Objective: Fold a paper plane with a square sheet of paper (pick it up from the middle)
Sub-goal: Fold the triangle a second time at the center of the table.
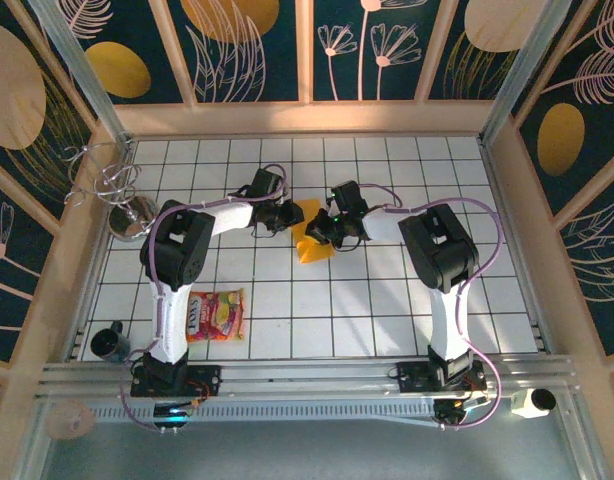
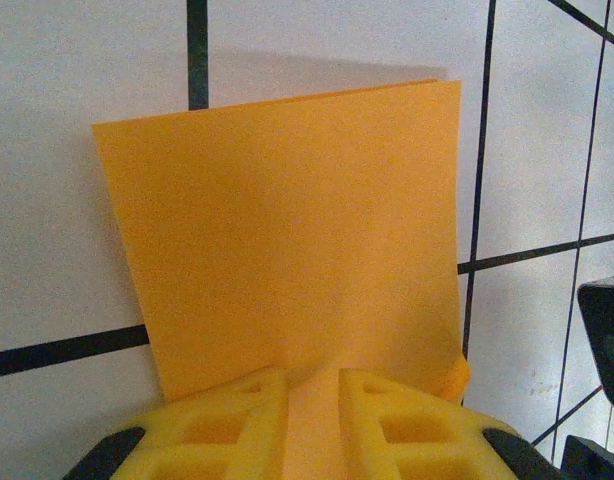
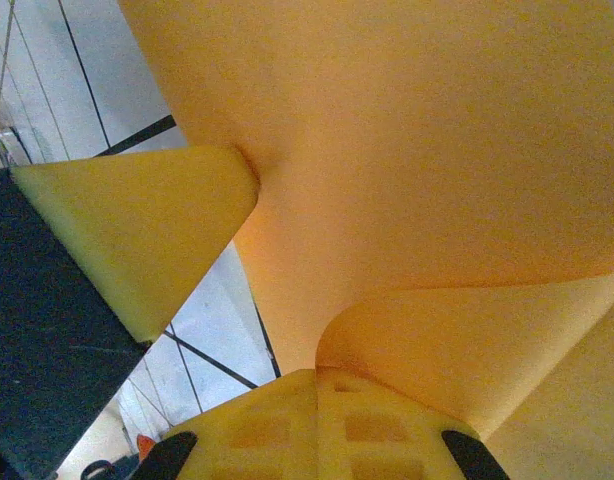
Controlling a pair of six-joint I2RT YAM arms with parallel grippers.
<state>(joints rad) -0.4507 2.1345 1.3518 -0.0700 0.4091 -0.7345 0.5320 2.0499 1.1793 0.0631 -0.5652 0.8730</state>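
The square sheet of paper [image 1: 313, 240] is plain orange-yellow and lies folded over, partly lifted off the white tiled floor between both arms. My left gripper [image 1: 285, 216] comes at it from the left. In the left wrist view its yellow fingers [image 2: 237, 420] stand narrowly apart with the sheet under them, showing through the gap. My right gripper [image 3: 317, 375] is shut on the sheet [image 3: 407, 150], which curls up from its fingertips. The left gripper's yellow finger [image 3: 147, 230] presses the sheet there too. The paper plane is out of view.
A red-and-yellow snack packet [image 1: 216, 315] lies by the left arm's base. A dark cup [image 1: 109, 342] stands at the near left edge, and a metal bowl with wire [image 1: 132, 213] sits at the far left. Wooden walls ring the tiled floor [image 1: 387, 300].
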